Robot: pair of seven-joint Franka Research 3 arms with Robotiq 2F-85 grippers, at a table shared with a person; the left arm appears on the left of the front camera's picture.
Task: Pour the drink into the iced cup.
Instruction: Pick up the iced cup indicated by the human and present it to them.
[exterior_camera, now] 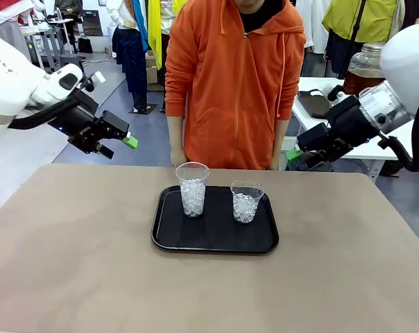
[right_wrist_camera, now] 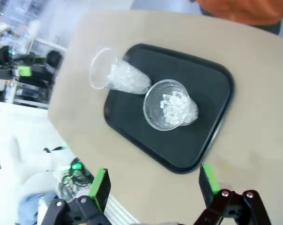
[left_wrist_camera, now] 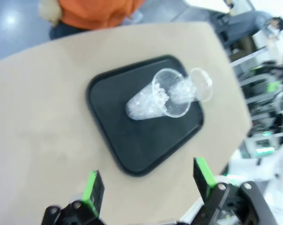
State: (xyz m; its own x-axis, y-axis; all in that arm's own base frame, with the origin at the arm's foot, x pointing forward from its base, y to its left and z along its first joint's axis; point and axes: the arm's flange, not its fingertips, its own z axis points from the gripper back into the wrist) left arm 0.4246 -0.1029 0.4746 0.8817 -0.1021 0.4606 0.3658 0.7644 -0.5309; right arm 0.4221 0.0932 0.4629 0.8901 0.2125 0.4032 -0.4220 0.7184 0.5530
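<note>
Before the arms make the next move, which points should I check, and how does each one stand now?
1. Left tool open, holding nothing: ok.
2. Right tool open, holding nothing: ok.
3. Tall cup and short cup upright on tray: ok.
4. Ice in both cups: ok.
5. Drink ready to hand: cannot tell; a jar of brown liquid stands far behind.
</note>
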